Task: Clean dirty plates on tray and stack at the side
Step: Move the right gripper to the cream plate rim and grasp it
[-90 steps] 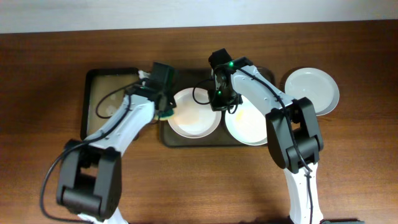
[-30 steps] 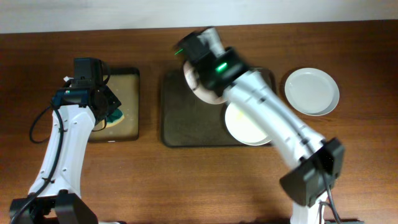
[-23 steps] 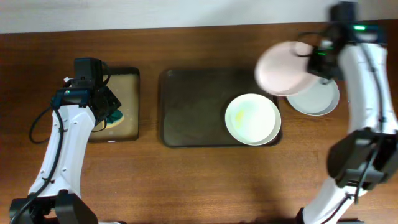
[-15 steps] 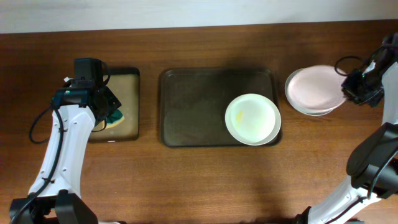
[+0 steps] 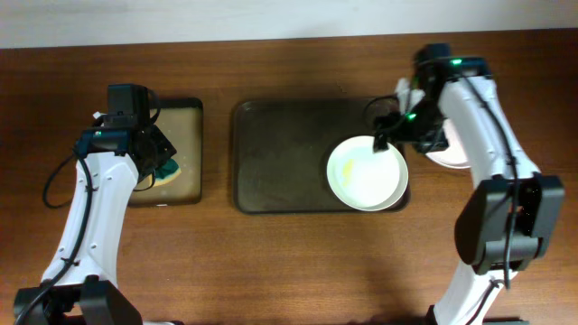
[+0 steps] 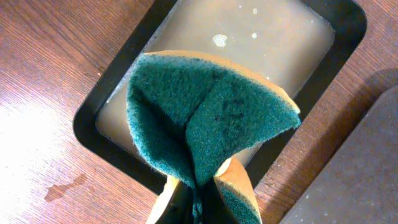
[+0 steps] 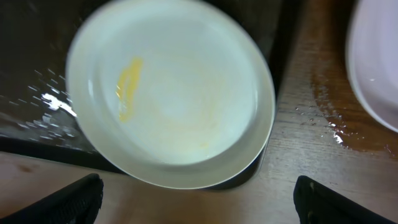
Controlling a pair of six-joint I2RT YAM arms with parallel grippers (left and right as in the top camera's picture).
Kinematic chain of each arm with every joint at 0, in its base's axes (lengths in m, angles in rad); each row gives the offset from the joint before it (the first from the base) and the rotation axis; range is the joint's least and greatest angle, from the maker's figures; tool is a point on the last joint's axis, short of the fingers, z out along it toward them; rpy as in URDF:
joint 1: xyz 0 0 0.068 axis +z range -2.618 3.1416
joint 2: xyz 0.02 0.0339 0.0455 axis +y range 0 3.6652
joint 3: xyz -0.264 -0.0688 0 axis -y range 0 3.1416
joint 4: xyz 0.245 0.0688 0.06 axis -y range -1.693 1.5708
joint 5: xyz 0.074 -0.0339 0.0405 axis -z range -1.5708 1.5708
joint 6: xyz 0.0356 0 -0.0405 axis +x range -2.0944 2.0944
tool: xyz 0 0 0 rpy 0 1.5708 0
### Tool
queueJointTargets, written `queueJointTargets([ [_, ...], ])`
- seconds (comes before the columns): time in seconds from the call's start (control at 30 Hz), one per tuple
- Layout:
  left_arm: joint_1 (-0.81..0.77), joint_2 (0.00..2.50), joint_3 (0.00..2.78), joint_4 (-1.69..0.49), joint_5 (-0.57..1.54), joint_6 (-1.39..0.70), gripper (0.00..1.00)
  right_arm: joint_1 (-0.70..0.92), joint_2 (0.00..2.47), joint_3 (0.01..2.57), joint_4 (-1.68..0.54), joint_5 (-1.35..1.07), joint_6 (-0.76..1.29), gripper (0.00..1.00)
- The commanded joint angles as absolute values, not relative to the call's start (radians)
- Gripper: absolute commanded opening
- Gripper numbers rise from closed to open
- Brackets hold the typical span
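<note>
1. Left fingers (image 6: 194,208): clenched on a green-and-yellow sponge (image 6: 205,112), which is folded double and pinched at its lower edge. I see it hanging over item 2.
2. Small black tray (image 6: 345,25): narrow, with rounded corners, at the left of the tabletop (image 5: 289,262). It holds cloudy beige soapy water (image 6: 261,37) with a few bubbles.
3. Large dark tray (image 5: 280,153): rectangular with a raised rim, at the centre of the tabletop and set apart from item 2. Its left and middle parts are bare and glisten wet in the right wrist view.
4. Dirty plate (image 7: 174,93): round, white and shallow, lying flat at the right end of the large tray. Its lower right edge reaches out over the tray rim. A yellow smear (image 7: 127,87) marks the left of its well.
5. Right fingers (image 7: 199,186): released and spread wide, grasping nothing. I have them poised above item 4, toward its right rim.
6. Stacked plates (image 7: 379,68): white, on the bare tabletop just right of the large tray. They are mostly hidden under the right arm from overhead, so I cannot count them.
7. Water drops (image 7: 323,112): wet patches on the wood between items 4 and 6.
</note>
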State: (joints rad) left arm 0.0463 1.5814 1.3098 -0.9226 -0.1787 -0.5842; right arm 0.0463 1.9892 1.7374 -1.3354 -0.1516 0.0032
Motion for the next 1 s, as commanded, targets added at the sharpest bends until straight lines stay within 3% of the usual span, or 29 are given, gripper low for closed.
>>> queueJointTargets([
  [0.0, 0.051, 1.578, 1.310, -0.922, -0.172, -0.589, 0.00, 0.098, 1.987, 1.655, -1.299, 0.047, 0.073, 0.94],
  [0.1, 0.050, 1.578, 1.310, -0.923, -0.172, -0.589, 0.00, 0.096, 1.987, 1.552, -1.199, 0.046, 0.111, 0.61],
  [0.2, 0.051, 1.578, 1.310, -0.923, -0.172, -0.589, 0.00, 0.096, 1.987, 1.518, -1.153, 0.046, 0.111, 0.43],
  [0.33, 0.051, 1.578, 1.310, -0.923, -0.172, -0.585, 0.00, 0.094, 1.987, 1.513, -1.110, 0.091, 0.111, 0.47],
  [0.43, 0.051, 1.578, 1.310, -0.922, -0.172, -0.582, 0.00, 0.060, 1.989, 1.510, -1.091, 0.109, 0.113, 0.39],
  [0.77, 0.051, 1.578, 1.310, -0.921, -0.172, -0.582, 0.00, 0.014, 1.989, 1.448, -1.061, 0.022, 0.113, 0.38],
  [0.87, 0.051, 1.578, 1.310, -0.921, -0.172, -0.582, 0.00, 0.014, 1.989, 1.412, -1.021, -0.013, 0.113, 0.28],
  [0.97, 0.051, 1.578, 1.310, -0.921, -0.172, -0.582, 0.00, 0.014, 1.989, 1.396, -1.005, -0.031, 0.113, 0.27],
])
